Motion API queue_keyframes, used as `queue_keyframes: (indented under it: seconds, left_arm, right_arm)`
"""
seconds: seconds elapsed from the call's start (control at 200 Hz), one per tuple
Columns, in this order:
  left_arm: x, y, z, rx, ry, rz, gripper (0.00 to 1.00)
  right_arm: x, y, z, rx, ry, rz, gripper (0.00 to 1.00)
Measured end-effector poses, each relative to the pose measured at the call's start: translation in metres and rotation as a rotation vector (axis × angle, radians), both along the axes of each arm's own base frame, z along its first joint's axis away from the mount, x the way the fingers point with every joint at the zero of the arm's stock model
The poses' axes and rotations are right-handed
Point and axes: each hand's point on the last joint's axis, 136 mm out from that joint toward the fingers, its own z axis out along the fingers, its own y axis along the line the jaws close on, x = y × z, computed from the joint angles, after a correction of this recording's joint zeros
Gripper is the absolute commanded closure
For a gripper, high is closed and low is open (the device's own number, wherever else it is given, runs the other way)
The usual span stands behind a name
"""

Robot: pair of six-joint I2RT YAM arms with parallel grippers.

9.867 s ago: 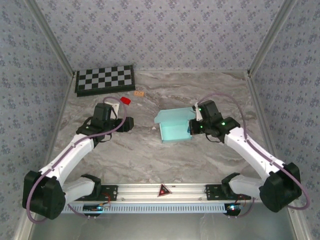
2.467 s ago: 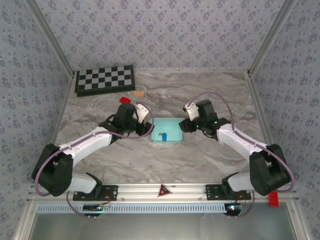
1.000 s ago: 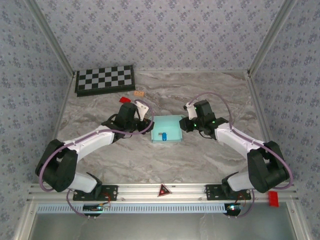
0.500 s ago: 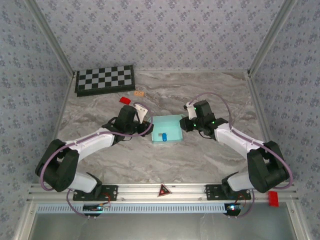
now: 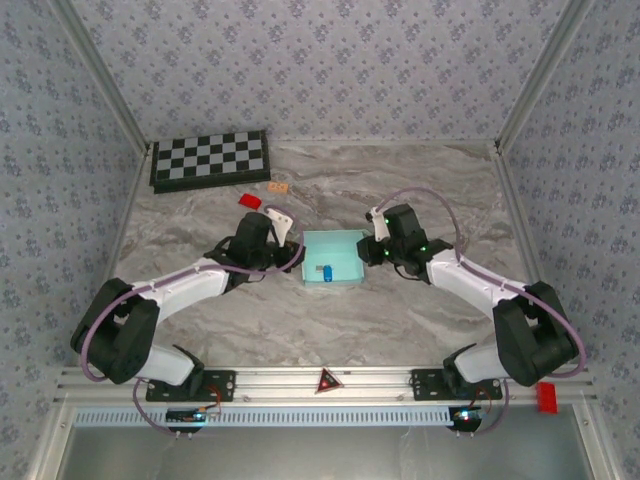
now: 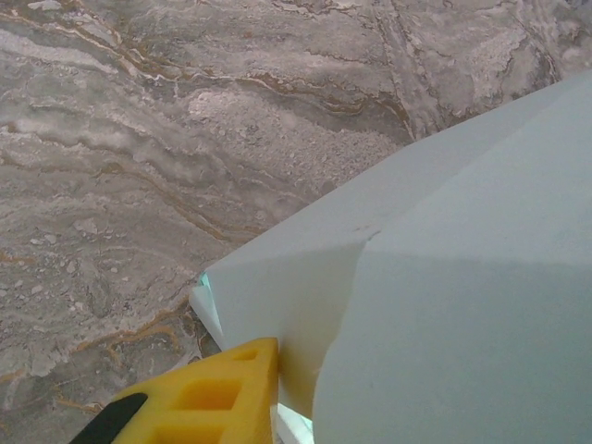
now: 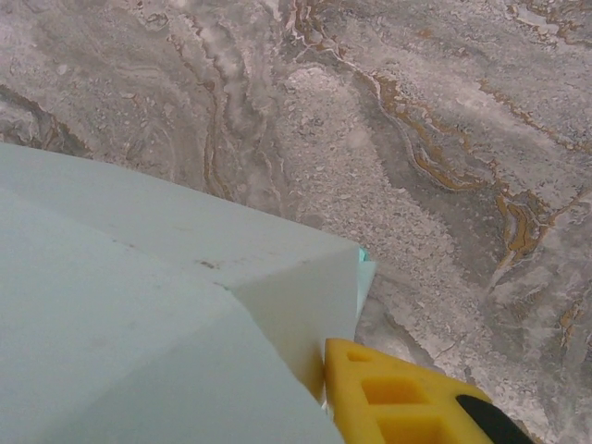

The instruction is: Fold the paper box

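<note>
In the top view, a black-and-white checkerboard (image 5: 210, 158) lies in the far left corner of the marble-patterned table (image 5: 400, 320). Just nearer than its right end sits a small red block (image 5: 249, 201), with a tiny orange tag (image 5: 278, 187) a little to the right of it, closer to the far edge.

The left arm reaches in from the near left corner. The left gripper (image 5: 298, 252) is at the left wall of the paper box (image 5: 342, 248). In the left wrist view, one yellow finger (image 6: 208, 393) lies against the outer face of that pale cyan wall, beside a folded corner. The card hides the other finger, so I cannot tell whether the jaws are clamped on the wall or merely narrow around it.

The paper box stands near the middle of the table as an open tray with its walls raised. A small blue object (image 5: 325, 271) lies on its floor towards the near left corner.

The right arm reaches in from the near right corner. The right gripper (image 5: 368, 252) is at the box's right wall. In the right wrist view, its yellow finger (image 7: 398, 398) touches the outside of the card just below a folded corner. The second finger is hidden behind the card, so here too I cannot tell whether it grips or is simply set narrow.
</note>
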Motion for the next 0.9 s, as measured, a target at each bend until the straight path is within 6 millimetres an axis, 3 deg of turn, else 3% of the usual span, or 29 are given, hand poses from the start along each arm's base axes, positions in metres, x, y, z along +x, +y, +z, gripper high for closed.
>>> queue_keyframes:
  seconds: [0.9]
  left_arm:
    - [0.02, -0.007, -0.003, -0.051, -0.082, 0.115, 0.82]
  right_arm:
    - [0.006, -0.005, 0.008, 0.015, -0.178, -0.176, 0.81]
